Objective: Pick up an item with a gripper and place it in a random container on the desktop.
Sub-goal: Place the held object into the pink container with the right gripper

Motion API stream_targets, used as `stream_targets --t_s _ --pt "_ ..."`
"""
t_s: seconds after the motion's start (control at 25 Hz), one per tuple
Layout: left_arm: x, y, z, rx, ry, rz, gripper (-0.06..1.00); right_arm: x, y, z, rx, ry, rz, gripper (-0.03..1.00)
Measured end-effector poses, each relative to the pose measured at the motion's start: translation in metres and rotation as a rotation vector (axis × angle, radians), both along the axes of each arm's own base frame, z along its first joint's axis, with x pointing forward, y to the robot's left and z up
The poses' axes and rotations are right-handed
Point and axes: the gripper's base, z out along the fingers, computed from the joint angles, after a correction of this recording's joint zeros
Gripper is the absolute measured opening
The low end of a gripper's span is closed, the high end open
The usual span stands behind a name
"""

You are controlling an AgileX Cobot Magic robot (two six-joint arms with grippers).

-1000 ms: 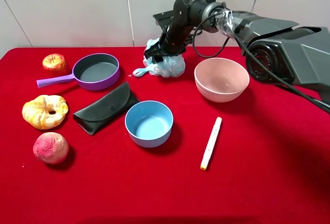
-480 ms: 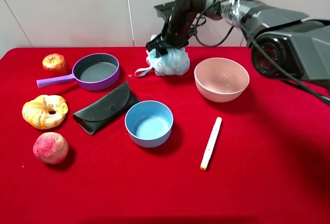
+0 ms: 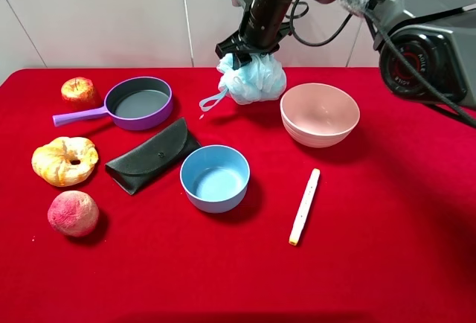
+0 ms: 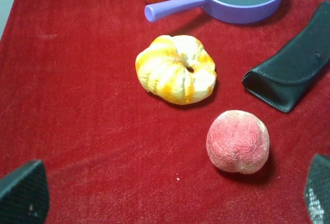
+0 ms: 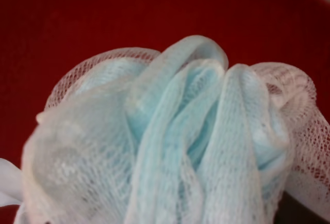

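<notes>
The light blue mesh bath pouf (image 3: pixel 255 80) hangs in the air above the back of the red desktop (image 3: pixel 387 211), its loop cord (image 3: pixel 210 102) dangling to the left. My right gripper (image 3: pixel 249 53) is shut on the pouf's top, left of the pale pink bowl (image 3: pixel 320 114). In the right wrist view the pouf (image 5: pixel 170 146) fills the picture and hides the fingers. My left gripper's two dark fingertips (image 4: pixel 23 193) show far apart at the lower corners of the left wrist view, open and empty, over the cloth; it is out of the exterior high view.
A smaller blue bowl (image 3: pixel 215 177) stands in the middle. A white marker pen (image 3: pixel 304 205) lies to its right. A black case (image 3: pixel 152 155), purple toy pan (image 3: pixel 137 103), apple (image 3: pixel 78 91), yellow-white pumpkin-like toy (image 3: pixel 65 161) and pink peach (image 3: pixel 73 213) lie on the left.
My right gripper has lifted the pouf off the cloth and carried it up and a little right, toward the pink bowl. Nothing else has moved.
</notes>
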Motion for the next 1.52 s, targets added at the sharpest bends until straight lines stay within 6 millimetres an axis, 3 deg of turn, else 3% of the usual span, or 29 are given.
stream_targets --t_s 0.68,1.52 --pt "0.0 0.0 0.0 0.0 0.0 0.0 0.99 -0.017 -0.009 0.05 -0.017 0.029 0.009 0.24" --pt "0.0 0.0 0.0 0.001 0.0 -0.001 0.99 -0.031 -0.024 0.118 0.005 -0.104 -0.047 0.21"
